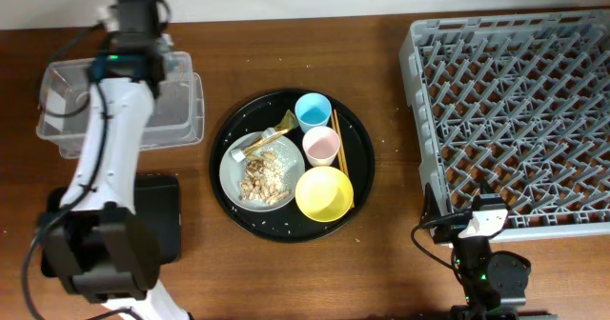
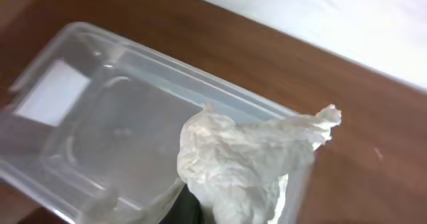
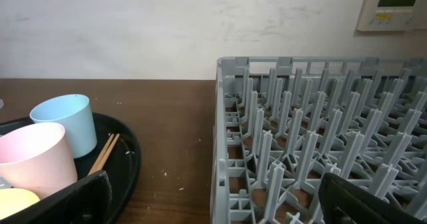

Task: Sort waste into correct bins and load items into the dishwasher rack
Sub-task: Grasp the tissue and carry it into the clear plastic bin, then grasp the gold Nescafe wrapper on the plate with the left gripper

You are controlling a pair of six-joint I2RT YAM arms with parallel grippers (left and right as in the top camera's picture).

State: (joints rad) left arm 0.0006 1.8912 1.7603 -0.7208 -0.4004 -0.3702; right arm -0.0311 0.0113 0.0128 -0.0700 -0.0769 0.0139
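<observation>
My left gripper (image 1: 129,68) is over the clear plastic box (image 1: 181,120) and is shut on a crumpled white napkin (image 2: 247,164), which hangs over the box's inside (image 2: 113,124). On the round black tray (image 1: 357,139) stand the blue cup (image 1: 313,110), the pink cup (image 1: 321,146) and the yellow bowl (image 1: 324,193). The chopsticks (image 1: 338,144) lie there too. The grey-white plate (image 1: 233,172) holds food scraps (image 1: 262,177) and a gold wrapper (image 1: 272,134). My right gripper (image 3: 220,204) is open and empty at the front left corner of the grey rack (image 1: 515,110).
The small black tray (image 1: 157,215) lies at the front left, beside my left arm's base. White crumbs dot the wood between the round tray and the rack (image 3: 300,151). A wall with a control panel (image 3: 397,4) stands behind the table.
</observation>
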